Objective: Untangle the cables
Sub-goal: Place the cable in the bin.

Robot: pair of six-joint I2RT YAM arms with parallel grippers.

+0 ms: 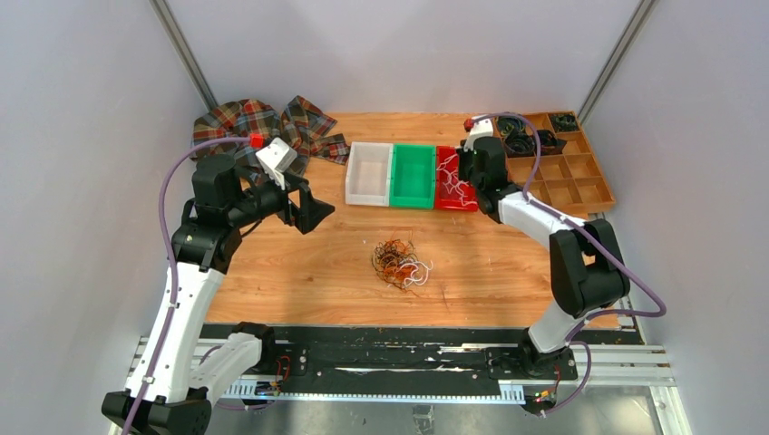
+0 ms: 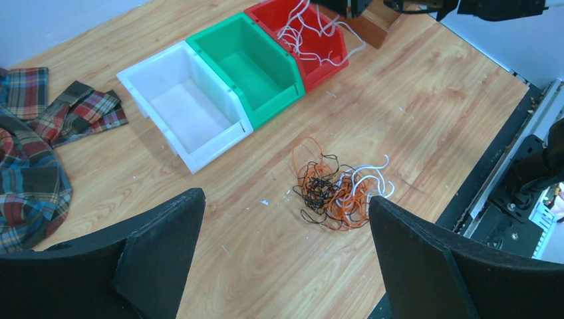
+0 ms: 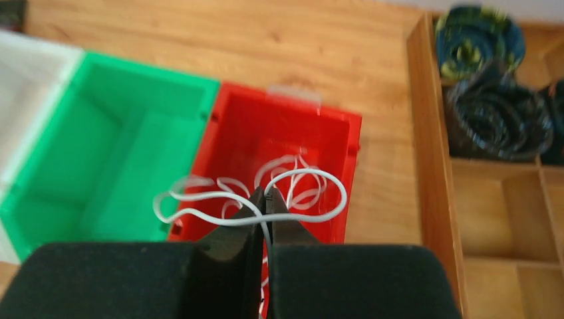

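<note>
A tangle of black, orange and white cables (image 1: 400,263) lies on the wooden table in front of the bins; it also shows in the left wrist view (image 2: 336,187). My right gripper (image 3: 265,194) is shut on a white cable (image 3: 219,214) and holds it over the red bin (image 3: 336,123), where other white cables (image 3: 292,174) lie. From above, this gripper (image 1: 466,174) is at the red bin (image 1: 443,205). My left gripper (image 2: 286,219) is open and empty, above the table to the left of the tangle; from above it (image 1: 313,210) hangs left of the bins.
A green bin (image 1: 413,175) and a white bin (image 1: 368,172) stand left of the red one. A plaid cloth (image 1: 263,127) lies at the back left. A wooden compartment tray (image 1: 567,172) with dark coiled rolls (image 1: 517,136) stands at the back right.
</note>
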